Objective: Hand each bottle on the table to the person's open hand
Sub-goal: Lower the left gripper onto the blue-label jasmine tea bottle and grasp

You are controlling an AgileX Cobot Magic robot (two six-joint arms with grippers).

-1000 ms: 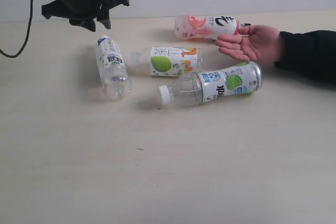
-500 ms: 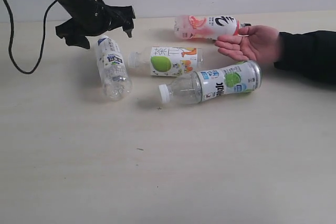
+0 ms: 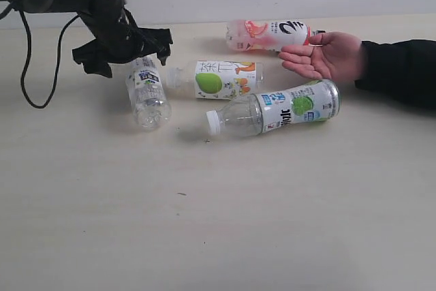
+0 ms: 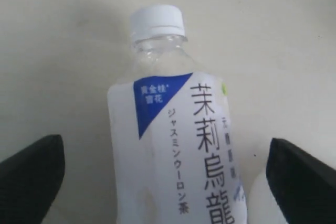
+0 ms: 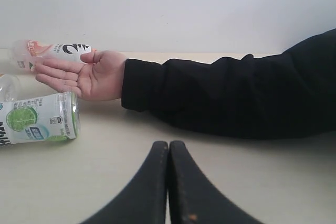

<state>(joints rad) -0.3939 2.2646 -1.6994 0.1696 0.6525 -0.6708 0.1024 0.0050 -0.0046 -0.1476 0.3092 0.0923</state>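
Observation:
Four bottles lie on their sides on the table. My left gripper is open and straddles the cap end of the blue-white labelled bottle; in the left wrist view that bottle lies between the spread fingers of the left gripper, with gaps on both sides. The apple-label bottle lies in the middle, the lime-label bottle nearer the front, and the pink-label bottle at the back. The person's open hand waits palm up at the right. My right gripper is shut and empty, well above the table.
A black-sleeved arm stretches in from the right edge and crosses ahead of the right gripper. A black cable loops down at the far left. A white wall runs along the table's far edge.
The left gripper has come down and moved right, from above the table's back left to over the blue-white bottle's cap end. Bottles, hand and right gripper have stayed put.

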